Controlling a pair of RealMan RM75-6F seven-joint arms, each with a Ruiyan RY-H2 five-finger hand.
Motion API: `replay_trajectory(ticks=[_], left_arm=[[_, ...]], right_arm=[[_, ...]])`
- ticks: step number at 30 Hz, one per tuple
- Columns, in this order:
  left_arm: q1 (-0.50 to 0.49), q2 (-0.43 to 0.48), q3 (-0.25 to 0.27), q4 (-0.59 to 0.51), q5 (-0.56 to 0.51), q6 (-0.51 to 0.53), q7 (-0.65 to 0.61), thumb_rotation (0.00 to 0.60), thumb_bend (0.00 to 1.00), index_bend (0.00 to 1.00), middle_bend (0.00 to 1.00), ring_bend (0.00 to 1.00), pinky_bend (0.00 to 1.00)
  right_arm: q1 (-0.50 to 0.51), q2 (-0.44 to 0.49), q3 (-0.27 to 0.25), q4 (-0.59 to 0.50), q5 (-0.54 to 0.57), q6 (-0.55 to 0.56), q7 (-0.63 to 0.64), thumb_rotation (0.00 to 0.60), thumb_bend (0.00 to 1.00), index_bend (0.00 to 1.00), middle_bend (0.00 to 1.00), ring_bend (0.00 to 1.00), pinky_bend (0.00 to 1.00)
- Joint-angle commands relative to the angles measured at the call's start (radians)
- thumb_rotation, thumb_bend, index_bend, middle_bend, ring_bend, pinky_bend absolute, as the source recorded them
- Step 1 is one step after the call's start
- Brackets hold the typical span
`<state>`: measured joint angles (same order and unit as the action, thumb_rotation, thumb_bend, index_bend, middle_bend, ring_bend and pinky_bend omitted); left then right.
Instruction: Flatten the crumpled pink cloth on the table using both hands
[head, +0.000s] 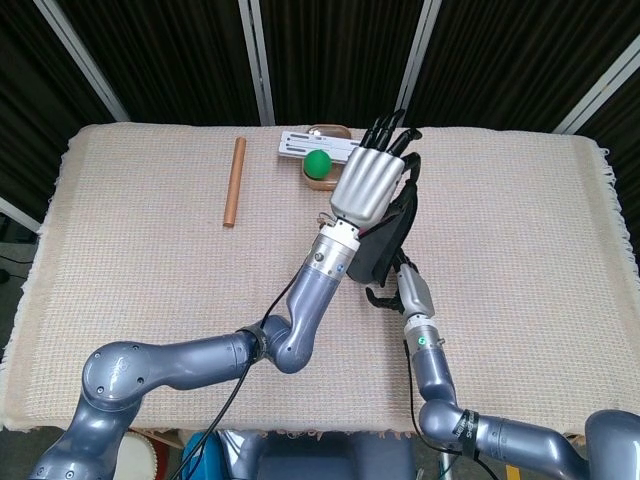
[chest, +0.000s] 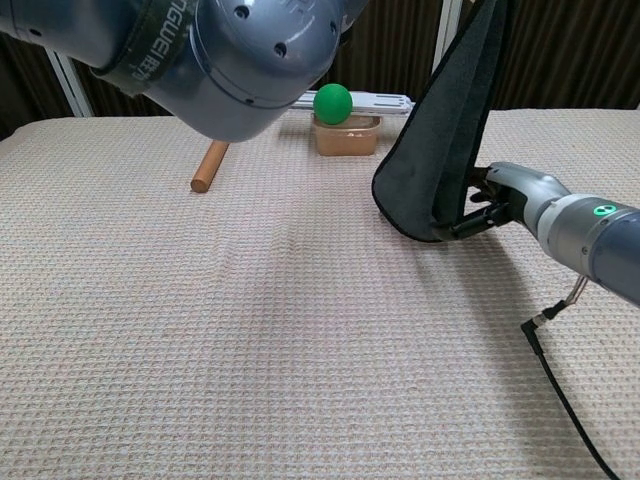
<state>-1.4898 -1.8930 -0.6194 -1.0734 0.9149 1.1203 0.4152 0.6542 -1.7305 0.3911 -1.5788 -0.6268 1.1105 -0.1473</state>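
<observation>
The cloth (head: 386, 240) hangs in the air as a long fold, dark grey outside, its lower end just above the table (head: 150, 260). My left hand (head: 371, 183) grips its top end over the table's middle; in the chest view that hand is out of frame above the cloth (chest: 445, 150). My right hand (head: 396, 291) reaches in from the near side, and its fingers touch the cloth's lower edge. In the chest view the right hand (chest: 493, 198) is partly hidden behind the cloth, so its grip is unclear.
A wooden rod (head: 234, 181) lies at the back left. A green ball (head: 318, 164) sits on a tan cup (chest: 346, 135) beside a white strip (head: 298, 147) at the back centre. My left arm (chest: 230, 50) fills the chest view's top left. A black cable (chest: 560, 385) trails front right.
</observation>
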Motion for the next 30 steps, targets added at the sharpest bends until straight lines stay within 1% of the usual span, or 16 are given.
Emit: replay_trajectory(ticks=[1, 3, 5, 6, 7, 13, 16, 21, 25, 30], left_arm=[[0.003, 0.0, 0.002, -0.005, 0.001, 0.004, 0.0, 0.6, 0.49, 0.61, 0.21, 0.0, 0.0], [0.008, 0.001, 0.002, -0.014, -0.001, 0.008, -0.003, 0.6, 0.49, 0.61, 0.21, 0.0, 0.0], [0.016, 0.01, 0.007, -0.027, 0.005, 0.012, -0.003, 0.6, 0.5, 0.61, 0.21, 0.0, 0.0], [0.022, 0.016, 0.011, -0.035, 0.008, 0.013, -0.002, 0.6, 0.5, 0.61, 0.21, 0.0, 0.0], [0.026, 0.021, 0.013, -0.039, 0.011, 0.014, -0.002, 0.6, 0.49, 0.61, 0.21, 0.0, 0.0], [0.044, 0.041, 0.015, -0.057, 0.009, 0.017, 0.0, 0.6, 0.5, 0.61, 0.21, 0.0, 0.0], [0.054, 0.051, 0.018, -0.067, 0.01, 0.02, -0.001, 0.6, 0.5, 0.61, 0.21, 0.0, 0.0], [0.075, 0.069, 0.027, -0.091, 0.016, 0.027, -0.006, 0.6, 0.5, 0.61, 0.21, 0.0, 0.0], [0.098, 0.089, 0.036, -0.123, 0.028, 0.036, -0.014, 0.6, 0.49, 0.61, 0.21, 0.0, 0.0], [0.138, 0.123, 0.053, -0.168, 0.042, 0.047, -0.029, 0.6, 0.49, 0.61, 0.21, 0.0, 0.0]], right_arm=[[0.005, -0.006, 0.006, 0.007, 0.006, -0.002, -0.005, 0.6, 0.35, 0.15, 0.01, 0.0, 0.0], [0.008, -0.01, 0.006, 0.014, 0.013, -0.005, -0.013, 0.6, 0.35, 0.16, 0.01, 0.0, 0.0], [0.008, -0.017, 0.016, 0.029, 0.021, -0.001, -0.008, 0.6, 0.35, 0.25, 0.01, 0.0, 0.0], [0.01, -0.019, 0.021, 0.037, 0.023, 0.0, -0.008, 0.6, 0.36, 0.31, 0.01, 0.0, 0.0], [0.01, -0.019, 0.022, 0.04, 0.025, -0.002, -0.01, 0.6, 0.38, 0.35, 0.02, 0.0, 0.0], [-0.001, -0.01, 0.021, 0.032, 0.026, 0.002, -0.009, 0.6, 0.53, 0.47, 0.07, 0.0, 0.0], [-0.008, -0.001, 0.022, 0.027, 0.028, -0.003, -0.004, 0.6, 0.58, 0.53, 0.1, 0.0, 0.0], [-0.016, 0.008, 0.018, 0.031, 0.027, -0.019, 0.003, 0.6, 0.61, 0.59, 0.14, 0.0, 0.0], [-0.025, 0.024, 0.014, 0.013, 0.018, -0.024, 0.008, 0.6, 0.64, 0.62, 0.15, 0.0, 0.0], [-0.037, 0.05, 0.018, -0.011, -0.018, -0.014, 0.021, 0.6, 0.64, 0.64, 0.16, 0.0, 0.0]])
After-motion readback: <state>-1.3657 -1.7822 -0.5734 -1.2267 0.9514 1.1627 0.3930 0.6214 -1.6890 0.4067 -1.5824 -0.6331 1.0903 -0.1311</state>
